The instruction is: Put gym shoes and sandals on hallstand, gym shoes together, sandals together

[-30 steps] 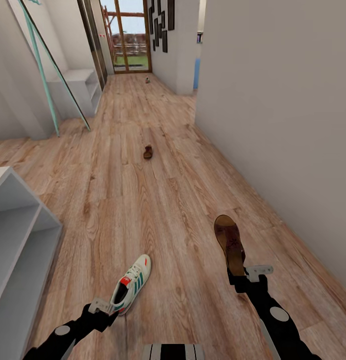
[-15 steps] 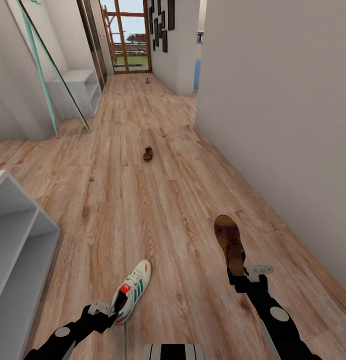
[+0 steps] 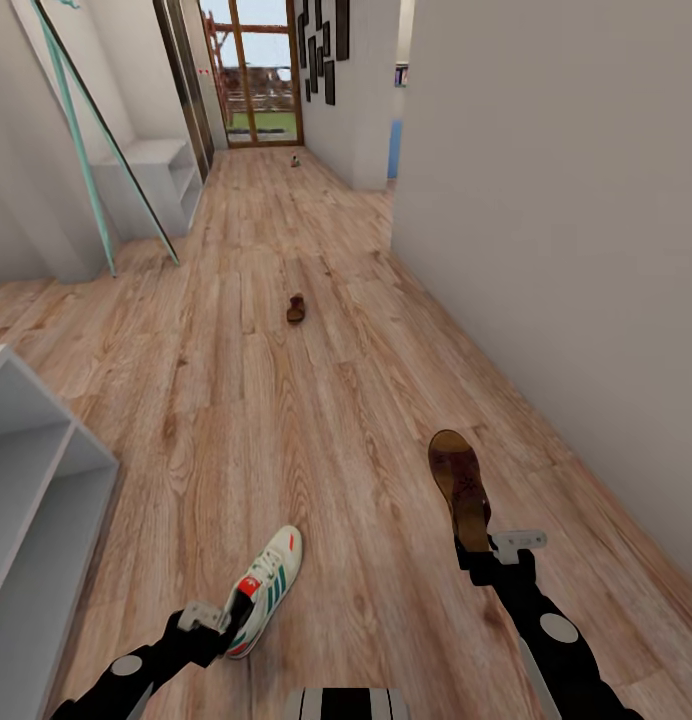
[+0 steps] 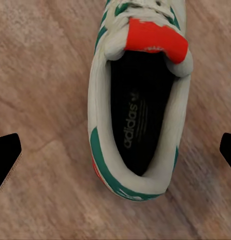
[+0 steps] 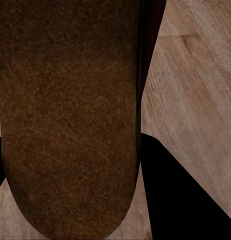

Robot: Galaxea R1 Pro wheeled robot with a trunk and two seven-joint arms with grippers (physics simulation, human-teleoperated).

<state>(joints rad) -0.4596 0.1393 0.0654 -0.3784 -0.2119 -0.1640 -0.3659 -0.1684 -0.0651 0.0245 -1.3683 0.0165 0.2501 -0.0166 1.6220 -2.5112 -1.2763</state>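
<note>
1. While I look down the corridor, my left gripper [image 3: 218, 632] sits at the heel of a gym shoe [image 3: 263, 587]; in the left wrist view its fingers stand wide apart, the shoe [image 4: 139, 100] between them and untouched.
2. My right gripper [image 3: 483, 556] is clamped on a sandal's [image 3: 460, 489] heel end, toe pointing away; second sandal [image 3: 296, 308] lies far ahead on the floor [image 3: 286, 420].
3. Rack [image 3: 31, 500] stands at my left.
</note>
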